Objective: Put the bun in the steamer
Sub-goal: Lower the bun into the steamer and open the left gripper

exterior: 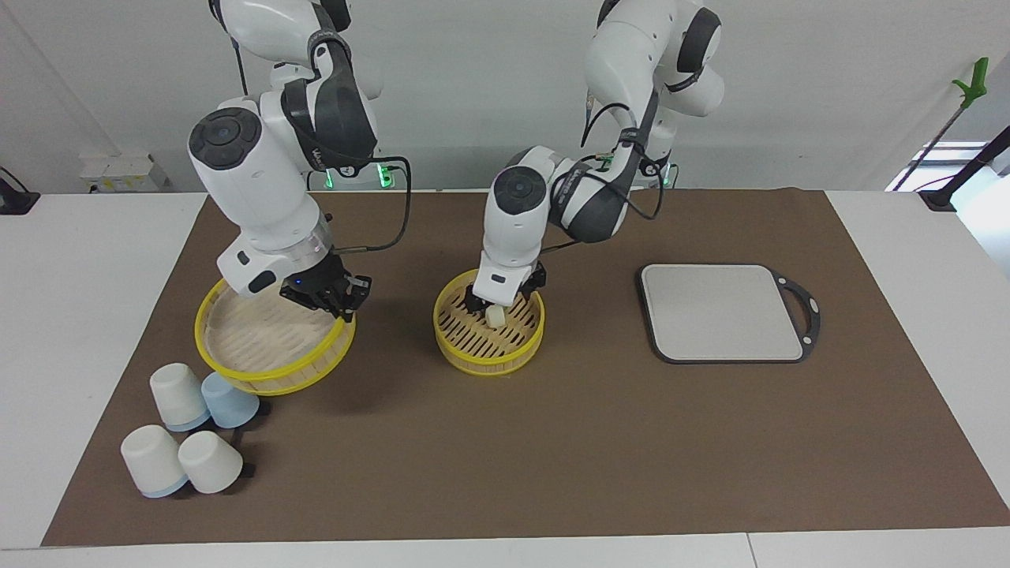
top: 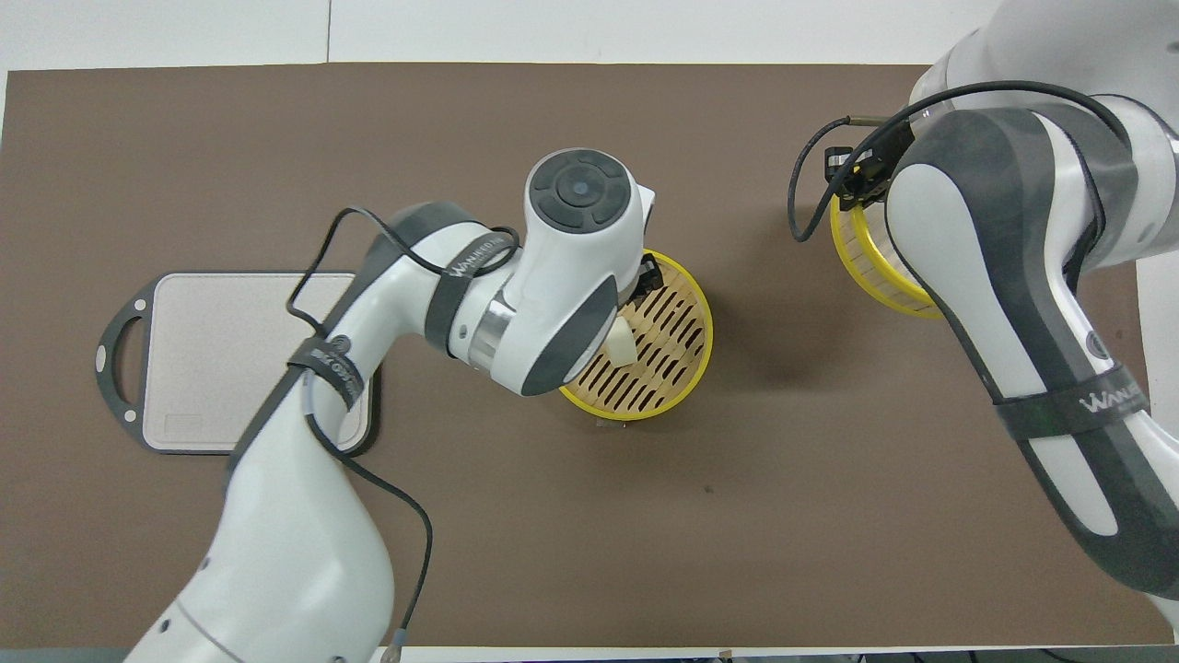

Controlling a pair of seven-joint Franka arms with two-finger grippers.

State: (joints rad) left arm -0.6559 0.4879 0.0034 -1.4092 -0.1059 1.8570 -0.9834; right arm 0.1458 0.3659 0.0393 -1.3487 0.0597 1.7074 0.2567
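Note:
The steamer is a round basket with a yellow rim and slatted base at the middle of the brown mat; it also shows in the overhead view. My left gripper is open above it, clear of the cream-white bun, which sits at or just above the slats. My right gripper is shut on the rim of the steamer's lid. It holds the lid tilted above the mat toward the right arm's end of the table. The arm hides most of the lid in the overhead view.
Three white upturned cups and a pale blue one stand farther from the robots than the lid, close under its edge. A grey rectangular board with a dark handle lies toward the left arm's end.

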